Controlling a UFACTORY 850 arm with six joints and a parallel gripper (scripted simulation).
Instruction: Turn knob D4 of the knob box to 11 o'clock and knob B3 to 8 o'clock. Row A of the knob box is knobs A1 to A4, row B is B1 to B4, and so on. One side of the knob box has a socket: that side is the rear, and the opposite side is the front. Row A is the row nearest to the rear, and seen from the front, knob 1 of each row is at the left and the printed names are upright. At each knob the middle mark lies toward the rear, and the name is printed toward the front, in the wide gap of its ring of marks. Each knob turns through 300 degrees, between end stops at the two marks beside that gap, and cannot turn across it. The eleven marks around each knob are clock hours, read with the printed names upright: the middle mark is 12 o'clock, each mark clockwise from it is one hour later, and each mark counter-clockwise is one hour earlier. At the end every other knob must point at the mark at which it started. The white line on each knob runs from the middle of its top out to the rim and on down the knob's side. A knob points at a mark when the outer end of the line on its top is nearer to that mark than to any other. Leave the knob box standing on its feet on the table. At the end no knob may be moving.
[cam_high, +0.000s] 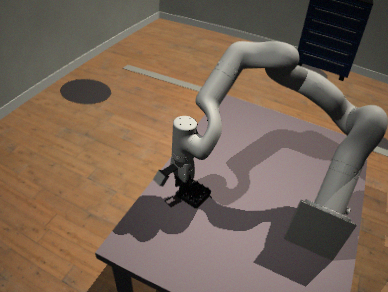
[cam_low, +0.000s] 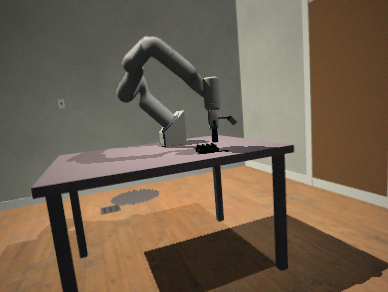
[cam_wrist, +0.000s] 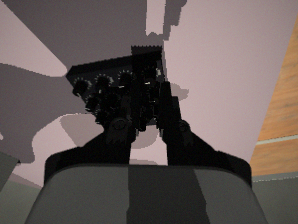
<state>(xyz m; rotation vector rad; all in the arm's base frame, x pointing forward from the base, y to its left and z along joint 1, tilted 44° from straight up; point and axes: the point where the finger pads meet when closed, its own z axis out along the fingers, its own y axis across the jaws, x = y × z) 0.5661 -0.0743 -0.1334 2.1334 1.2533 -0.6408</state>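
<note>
The knob box (cam_high: 198, 193) (cam_low: 206, 150) (cam_wrist: 102, 68) is black and stands on the table. In the wrist view, dark knobs with pale marks show left of the fingers, among them a corner knob (cam_wrist: 80, 87) and the one beside it (cam_wrist: 103, 81). Names and white lines are too dark and small to read, so D4 and B3 cannot be told apart from the others. My gripper (cam_high: 183, 184) (cam_low: 215, 140) (cam_wrist: 150, 93) points down at one side of the box. Its fingers stand a narrow gap apart, with no knob seen gripped. The fingers hide some knobs; their contact with the box is unclear.
The table (cam_high: 150, 255) (cam_low: 100, 172) carries the arm's base block (cam_high: 320, 230) (cam_low: 173, 131) on its far side from the gripper. Arm shadows cross the table and darken the box. The box stands near a table edge. A blue cabinet (cam_high: 335, 37) stands beyond the table.
</note>
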